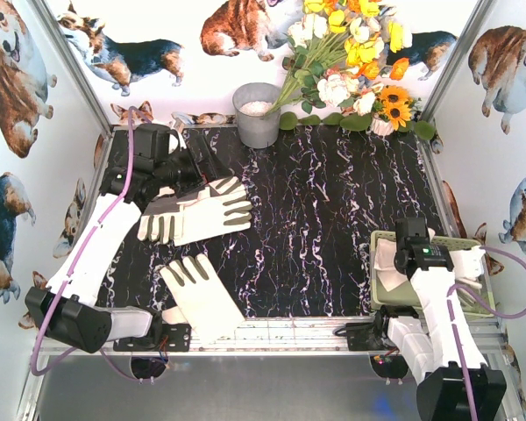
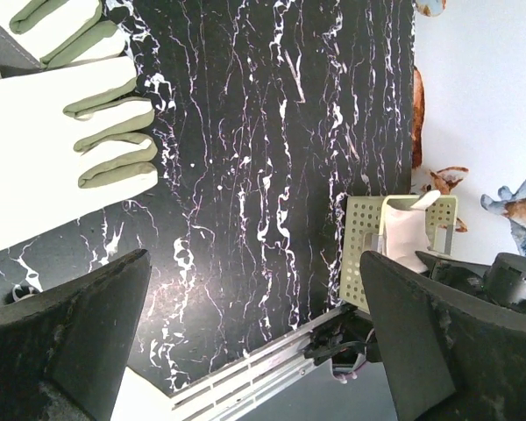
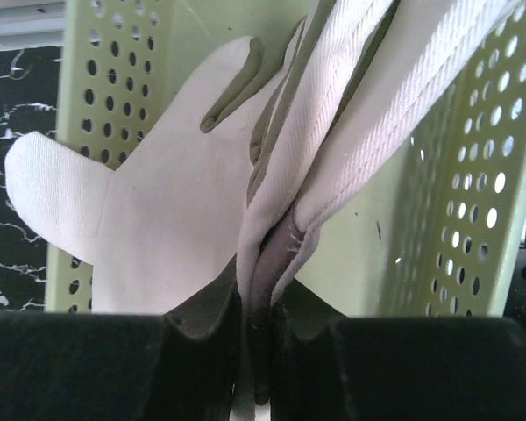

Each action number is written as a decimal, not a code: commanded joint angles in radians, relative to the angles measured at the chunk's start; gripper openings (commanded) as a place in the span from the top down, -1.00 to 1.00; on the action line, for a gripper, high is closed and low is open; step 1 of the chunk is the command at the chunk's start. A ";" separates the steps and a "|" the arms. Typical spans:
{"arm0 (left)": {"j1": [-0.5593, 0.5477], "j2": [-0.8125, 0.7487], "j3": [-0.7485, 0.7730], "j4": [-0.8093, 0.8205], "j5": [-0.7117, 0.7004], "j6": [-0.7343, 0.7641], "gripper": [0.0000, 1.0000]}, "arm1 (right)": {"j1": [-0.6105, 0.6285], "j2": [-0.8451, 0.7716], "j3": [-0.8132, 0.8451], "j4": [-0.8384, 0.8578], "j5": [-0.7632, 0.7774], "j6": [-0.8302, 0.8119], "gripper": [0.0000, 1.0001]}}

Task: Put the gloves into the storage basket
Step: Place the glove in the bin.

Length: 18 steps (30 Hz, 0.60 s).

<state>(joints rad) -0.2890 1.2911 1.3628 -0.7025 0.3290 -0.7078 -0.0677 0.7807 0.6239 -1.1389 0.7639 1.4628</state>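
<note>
My right gripper [image 3: 261, 329] pinched a glove [image 3: 167, 219], which I judged soft and light, at a fabric fold at the storage basket [image 3: 105, 79]; left gripper [image 2: 254, 307] gaped empty.

Black marble-pattern table [image 1: 333, 228] with the things on it.
Two gloves [image 1: 202, 215] lie overlapping at the left and a third glove [image 1: 202, 298] lies near the front edge; a grey bucket [image 1: 257, 114] and flowers [image 1: 337, 88] are at the back, the storage basket [image 1: 380, 285] at front right.
</note>
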 commanded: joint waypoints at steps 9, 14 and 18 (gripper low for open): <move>0.039 0.001 -0.001 -0.013 0.045 0.046 -1.00 | -0.003 0.054 -0.047 -0.053 0.031 0.123 1.00; 0.049 -0.002 -0.001 -0.023 0.049 0.055 -1.00 | -0.004 0.103 -0.048 -0.059 0.046 0.118 1.00; 0.056 -0.006 -0.003 -0.033 0.051 0.060 -1.00 | -0.004 0.107 -0.059 -0.041 0.051 0.122 1.00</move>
<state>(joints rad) -0.2501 1.2911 1.3628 -0.7227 0.3630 -0.6735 -0.0677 0.8890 0.5751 -1.1812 0.7490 1.5463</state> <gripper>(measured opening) 0.995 0.128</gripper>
